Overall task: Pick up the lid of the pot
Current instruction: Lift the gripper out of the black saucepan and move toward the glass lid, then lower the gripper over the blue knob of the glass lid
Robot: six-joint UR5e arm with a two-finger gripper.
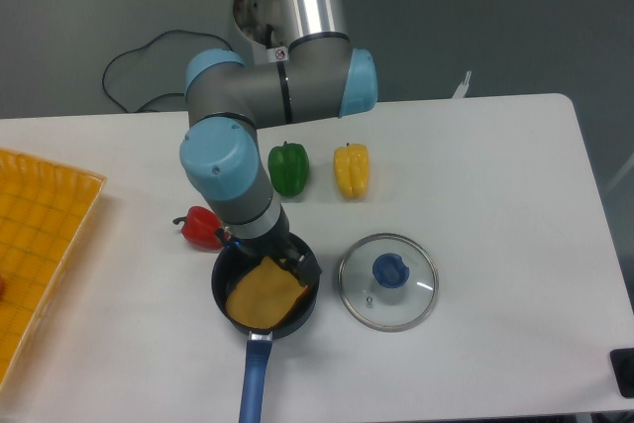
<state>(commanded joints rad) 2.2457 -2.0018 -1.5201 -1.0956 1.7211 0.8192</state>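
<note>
The pot lid lies on the table right of the black pan, a clear glass disc with a metallic rim and a blue knob on top. My gripper hangs over the pan, left of the lid and apart from it. Its dark fingers stand spread to either side, with nothing seen held between them, though their tips blend into the black pan behind.
The black pan holds a flat orange-brown piece; its blue handle points to the front edge. Behind are a red pepper, a green pepper and a yellow pepper. An orange crate stands far left.
</note>
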